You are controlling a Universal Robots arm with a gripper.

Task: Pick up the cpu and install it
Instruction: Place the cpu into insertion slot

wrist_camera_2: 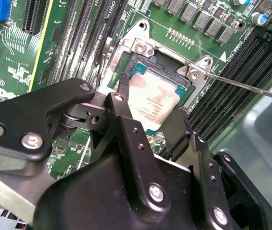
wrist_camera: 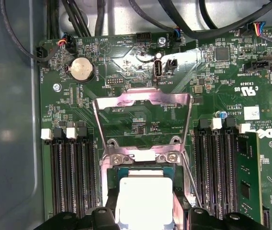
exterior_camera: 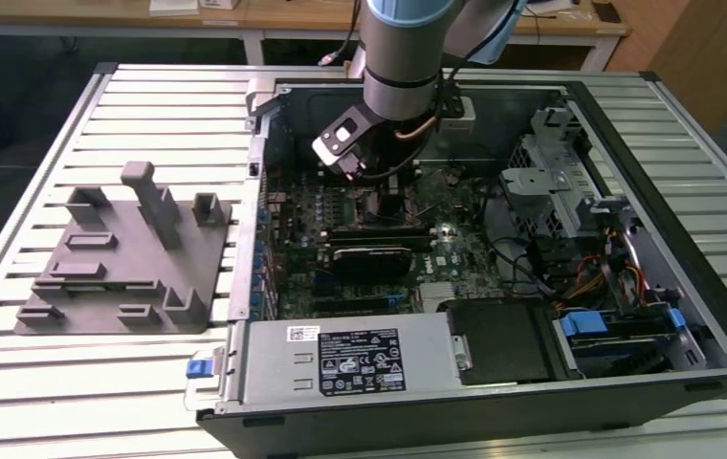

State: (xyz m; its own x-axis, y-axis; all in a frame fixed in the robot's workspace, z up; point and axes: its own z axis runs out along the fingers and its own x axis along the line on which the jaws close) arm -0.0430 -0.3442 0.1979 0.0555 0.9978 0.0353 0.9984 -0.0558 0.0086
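In the exterior view an open computer case point(exterior_camera: 492, 411) lies on a slatted metal worktop point(exterior_camera: 146, 115). A grey stepped block point(exterior_camera: 121, 258) stands on the slats at the exterior view's left, well apart from the arm point(exterior_camera: 402, 48). The arm reaches down into the case over the green board point(exterior_camera: 466, 253), near the far wall.

In the second wrist view the claw point(wrist_camera_2: 151, 104) sits low over the socket point(wrist_camera_2: 143, 48). Its two black fingers point(wrist_camera_2: 121, 112) are drawn in to the width of the cpu point(wrist_camera_2: 155, 91), one against each of two opposite edges, so the chip is gripped between them. The cpu lies flat within the socket's frame, silvery top up. I cannot tell whether it is fully seated or just above the contacts. The thin lever point(wrist_camera_2: 241, 86) sticks out to one side of the socket, raised clear of it. Dark memory slots point(wrist_camera_2: 227, 81) run just beside it.

In the first wrist view the cpu point(wrist_camera: 144, 196) is again between the tips of the claw point(wrist_camera: 145, 211), inside the socket opening. The metal load plate point(wrist_camera: 143, 98) is swung open and lies back over the board, beyond the socket. The lever point(wrist_camera: 187, 175) slants along one side. A coin cell point(wrist_camera: 81, 69) sits farther off on the board, and memory slots point(wrist_camera: 71, 177) flank the socket on both sides.
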